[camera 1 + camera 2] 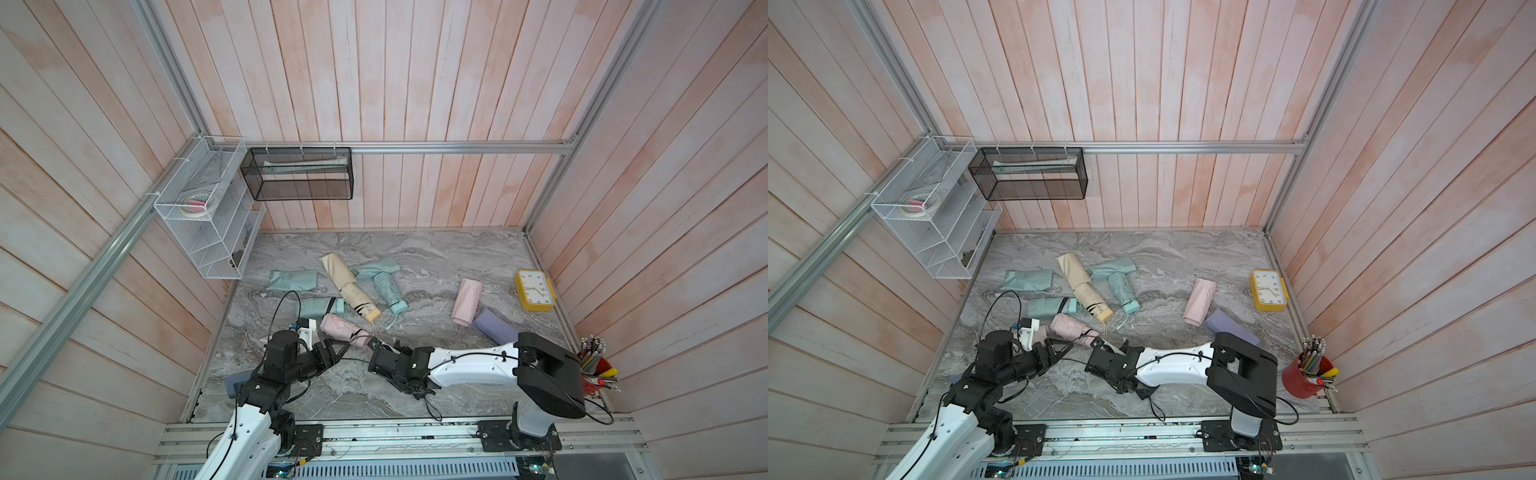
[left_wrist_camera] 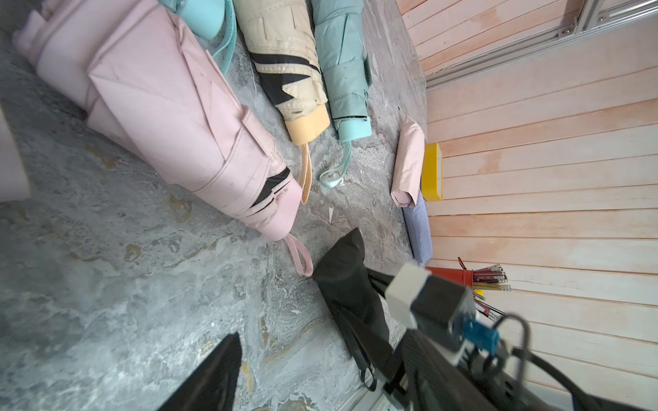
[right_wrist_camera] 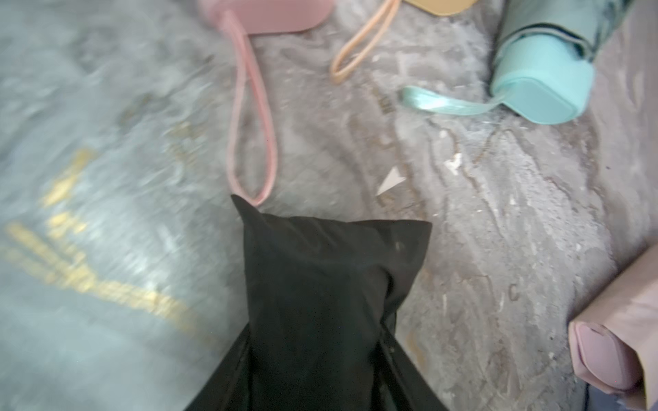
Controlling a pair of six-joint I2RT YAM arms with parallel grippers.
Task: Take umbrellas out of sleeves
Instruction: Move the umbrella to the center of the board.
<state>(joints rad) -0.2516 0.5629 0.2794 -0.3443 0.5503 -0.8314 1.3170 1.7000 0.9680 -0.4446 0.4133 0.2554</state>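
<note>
In a top view, at the lower centre of the marble table (image 1: pixel 436 257), the right claw (image 1: pixel 376 347) is clamped on a black sleeve (image 3: pixel 320 284). The sleeve sticks out beyond the jaws, its tip just beside the wrist cord (image 3: pixel 249 142) of a pink umbrella (image 1: pixel 340 330). The left claw (image 1: pixel 336 351), just left of the right claw, stands wide and empty, directly below that umbrella.

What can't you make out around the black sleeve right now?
Right wrist view: black sleeve hides whether an umbrella is inside; table beside it motion-blurred.
Left wrist view: pink sleeve covers one end of the lavender sleeve.
In a top view: white basket, lower contents too small.
</note>
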